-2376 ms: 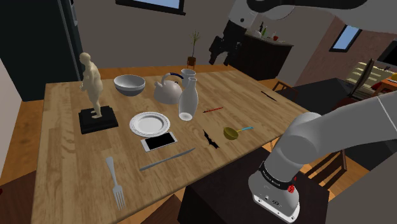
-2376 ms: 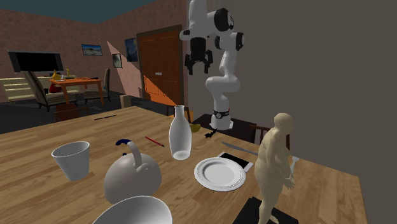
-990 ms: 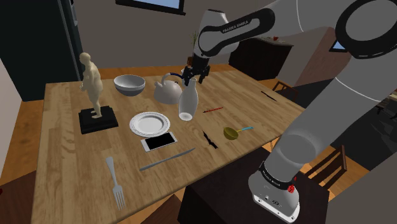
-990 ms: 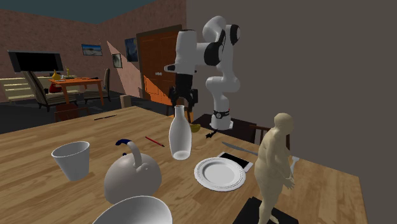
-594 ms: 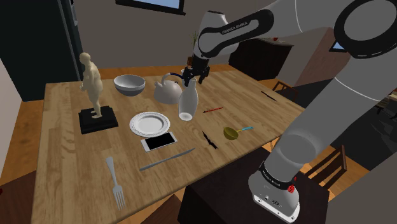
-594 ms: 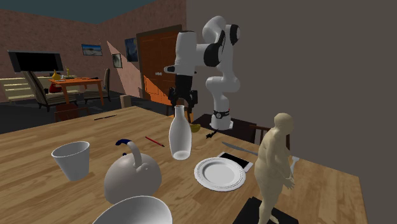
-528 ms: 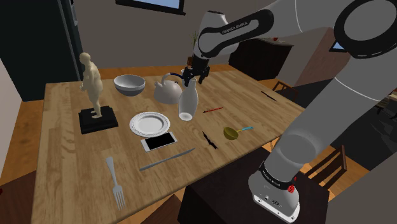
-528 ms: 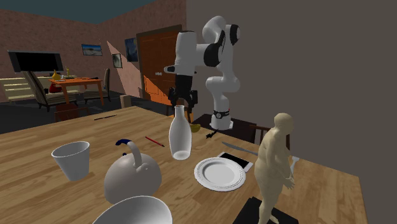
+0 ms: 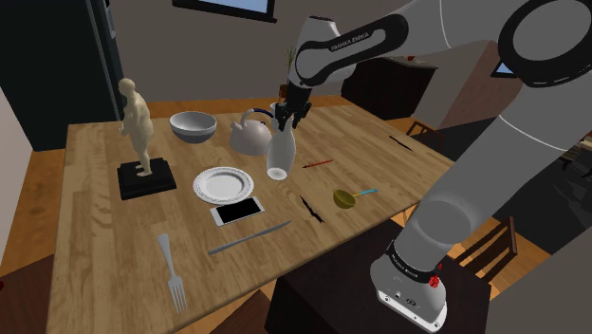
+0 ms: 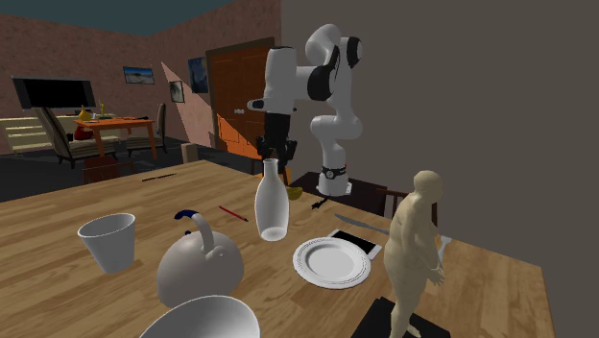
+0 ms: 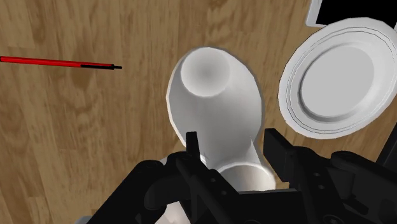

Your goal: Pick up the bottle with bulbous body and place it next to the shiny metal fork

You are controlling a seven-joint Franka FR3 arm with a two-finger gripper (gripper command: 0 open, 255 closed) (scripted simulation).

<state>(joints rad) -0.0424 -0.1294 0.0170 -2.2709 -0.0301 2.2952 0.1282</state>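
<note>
White bottle [image 9: 280, 152] [image 10: 272, 206] [image 11: 216, 114], bulbous body, narrow neck, is standing upright mid-desk [image 9: 95, 190]. Grey fork [image 9: 171, 272] is lying flat, well apart from it.

The shoulder view stands high beside the stand [image 9: 332, 299], looking down across the wooden table [image 9: 100, 247] toward the statuette [image 9: 140, 128]. The second exterior view sits low at the opposite end, close to the kettle [image 10: 202, 269], facing back at the arm [image 10: 283, 86]. The wrist view hangs close over the white bottle [image 11: 216, 108], looking down. All views share the bottle and the plate [image 9: 224, 184].
</note>
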